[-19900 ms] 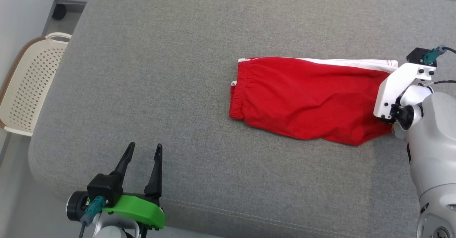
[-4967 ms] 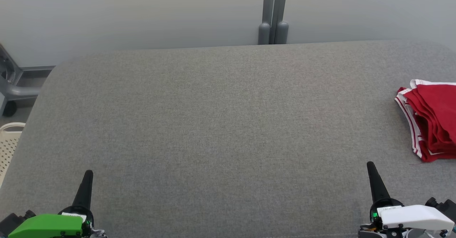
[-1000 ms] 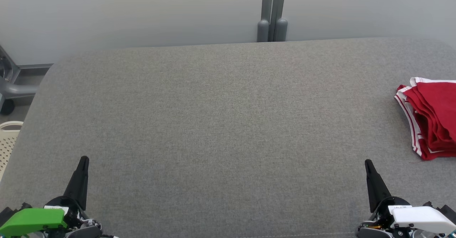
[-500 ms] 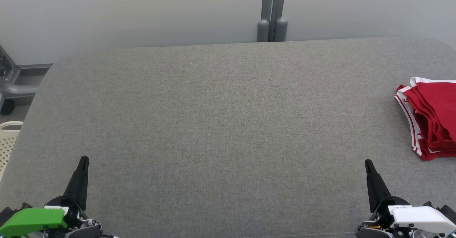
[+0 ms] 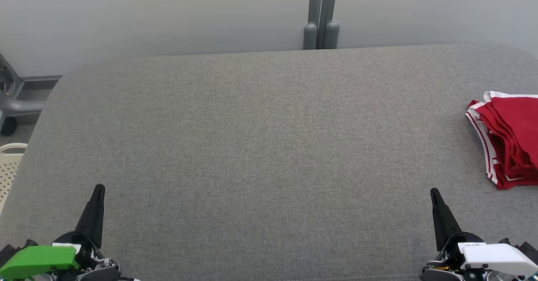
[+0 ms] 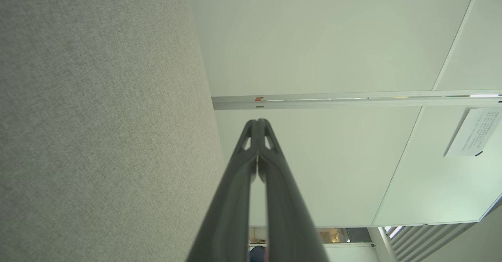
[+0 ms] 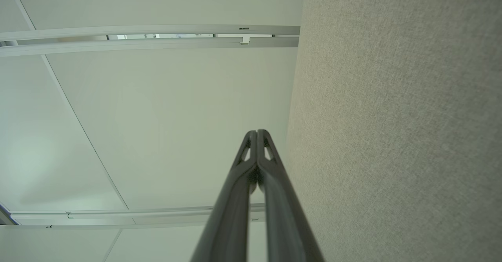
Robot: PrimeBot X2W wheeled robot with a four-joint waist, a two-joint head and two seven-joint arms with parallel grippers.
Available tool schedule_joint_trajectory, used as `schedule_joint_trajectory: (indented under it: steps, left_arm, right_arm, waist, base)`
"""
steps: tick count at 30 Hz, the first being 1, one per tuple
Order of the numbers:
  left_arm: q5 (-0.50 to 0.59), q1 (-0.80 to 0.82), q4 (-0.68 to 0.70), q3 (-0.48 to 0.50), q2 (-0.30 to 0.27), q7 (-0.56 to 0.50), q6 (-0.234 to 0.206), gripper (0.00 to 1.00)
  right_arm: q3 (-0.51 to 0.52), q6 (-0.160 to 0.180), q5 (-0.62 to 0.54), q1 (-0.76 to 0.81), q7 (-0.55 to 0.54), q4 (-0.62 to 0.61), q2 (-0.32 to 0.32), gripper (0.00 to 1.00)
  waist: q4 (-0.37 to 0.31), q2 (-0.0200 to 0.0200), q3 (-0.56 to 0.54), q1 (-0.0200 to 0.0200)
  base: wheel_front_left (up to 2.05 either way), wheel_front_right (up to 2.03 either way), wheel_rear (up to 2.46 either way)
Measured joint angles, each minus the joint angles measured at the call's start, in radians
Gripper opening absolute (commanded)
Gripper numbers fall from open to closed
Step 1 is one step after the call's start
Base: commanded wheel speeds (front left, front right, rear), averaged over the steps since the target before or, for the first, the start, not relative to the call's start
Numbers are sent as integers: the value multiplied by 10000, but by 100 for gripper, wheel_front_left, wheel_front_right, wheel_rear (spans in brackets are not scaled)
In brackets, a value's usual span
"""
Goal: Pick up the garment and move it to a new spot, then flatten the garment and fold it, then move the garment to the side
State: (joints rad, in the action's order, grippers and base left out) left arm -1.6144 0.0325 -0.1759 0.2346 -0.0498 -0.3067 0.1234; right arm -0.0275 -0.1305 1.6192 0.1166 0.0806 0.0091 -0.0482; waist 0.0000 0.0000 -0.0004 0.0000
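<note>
The garment [image 5: 510, 140], red shorts with white trim, lies folded in a small stack at the far right of the grey cushioned surface [image 5: 269, 146], partly cut off by the head view's edge. My left gripper [image 5: 99, 188] rests at the lower left, shut with nothing in it; its tips [image 6: 257, 122] meet in the left wrist view. At the lower right, well to the left of the shorts and nearer me, my right gripper [image 5: 433, 192] is also shut and holds nothing. Its tips [image 7: 257, 132] touch in the right wrist view.
A pale wall with a grey post [image 5: 321, 14] stands behind the surface. At the left edge sit a cream perforated basket [image 5: 8, 169] and a grey wheeled frame [image 5: 12, 104] on the floor.
Nothing has moved in the last second. Since twenty seconds ago the red shorts went from spread flat mid-surface to a folded stack at the right, and both arms came back to rest.
</note>
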Motion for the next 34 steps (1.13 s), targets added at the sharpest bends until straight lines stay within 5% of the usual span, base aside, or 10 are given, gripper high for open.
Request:
schedule_joint_trajectory:
  steps: [34]
  left_arm:
    - [0, 0, 0, 0, 2, 0, 0, 0]
  right_arm:
    - [0, 0, 0, 0, -2, 0, 0, 0]
  waist:
    - [0, 0, 0, 0]
  base:
    - [0, 0, 0]
